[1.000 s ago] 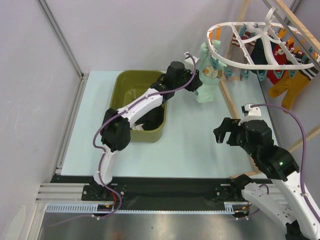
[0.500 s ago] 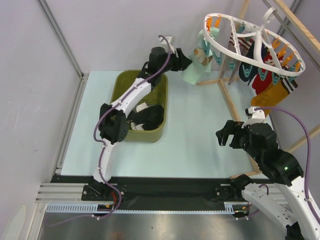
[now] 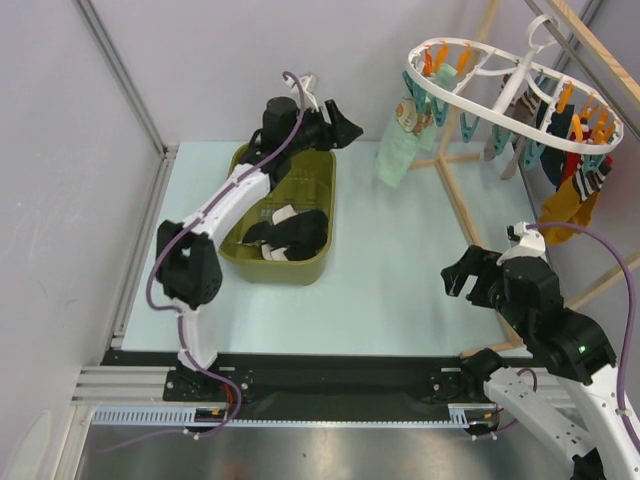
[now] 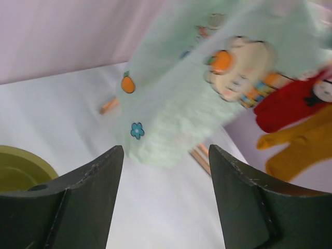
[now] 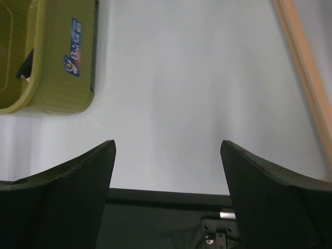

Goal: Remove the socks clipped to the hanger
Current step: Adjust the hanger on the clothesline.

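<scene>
Socks [image 3: 565, 205] of soft, light cloth are clipped under the white plastic ring hanger [image 3: 455, 97]. The pale mint bear sock [image 4: 207, 93] is best pinched at its loose bottom end. The left hand [image 4: 166, 153] and the right hand [image 5: 167, 148] are seen open and empty.

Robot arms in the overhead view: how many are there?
2. The left white-and-black robot arm reaches over the olive-green plastic tub; the right white-and-black robot arm is raised at the near right.

Illumination is bright, even and diffuse. The tub [image 5: 57, 78] casts a soft shadow on the counter [image 5: 197, 93]. The mint sock [image 4: 207, 88] appears blurred in the left wrist view.
</scene>
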Robot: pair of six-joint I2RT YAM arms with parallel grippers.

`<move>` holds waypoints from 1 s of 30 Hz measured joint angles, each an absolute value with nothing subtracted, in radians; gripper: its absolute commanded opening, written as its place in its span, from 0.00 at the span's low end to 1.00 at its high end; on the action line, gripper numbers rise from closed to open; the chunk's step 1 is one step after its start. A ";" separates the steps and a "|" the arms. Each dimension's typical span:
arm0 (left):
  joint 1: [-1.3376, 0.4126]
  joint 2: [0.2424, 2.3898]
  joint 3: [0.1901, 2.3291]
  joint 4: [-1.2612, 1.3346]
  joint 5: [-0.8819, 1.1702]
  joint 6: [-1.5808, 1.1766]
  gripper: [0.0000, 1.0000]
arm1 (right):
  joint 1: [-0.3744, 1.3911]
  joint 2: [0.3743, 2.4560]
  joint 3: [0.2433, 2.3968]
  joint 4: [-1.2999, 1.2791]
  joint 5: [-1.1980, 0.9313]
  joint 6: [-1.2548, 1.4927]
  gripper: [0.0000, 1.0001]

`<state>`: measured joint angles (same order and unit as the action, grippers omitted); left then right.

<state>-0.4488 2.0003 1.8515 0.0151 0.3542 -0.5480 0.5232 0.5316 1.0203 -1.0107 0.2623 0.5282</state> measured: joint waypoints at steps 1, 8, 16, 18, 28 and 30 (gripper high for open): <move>-0.455 1.953 1.812 0.018 0.364 -0.540 0.73 | 0.523 0.530 1.021 -1.031 0.282 0.544 0.88; -0.543 1.638 1.635 0.016 0.359 -0.442 0.73 | 0.523 0.514 1.026 -1.072 0.332 0.577 0.88; -0.799 1.500 1.620 0.026 0.297 -0.365 0.75 | 0.523 0.539 1.040 -1.108 0.370 0.603 0.88; -0.834 1.514 1.628 0.031 0.298 -0.377 0.75 | 0.523 0.528 1.040 -1.108 0.369 0.604 0.88; -0.976 1.731 1.900 -0.033 0.098 -0.374 0.77 | 0.523 0.480 1.016 -1.095 0.326 0.594 0.88; -1.037 1.769 1.998 -0.077 -0.006 -0.278 0.79 | 0.523 0.477 1.015 -1.087 0.308 0.587 0.88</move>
<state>-1.0370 1.7691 1.9976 -0.0769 -0.0055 -0.2775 0.5232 0.4774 1.0145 -1.0870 0.3080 0.5869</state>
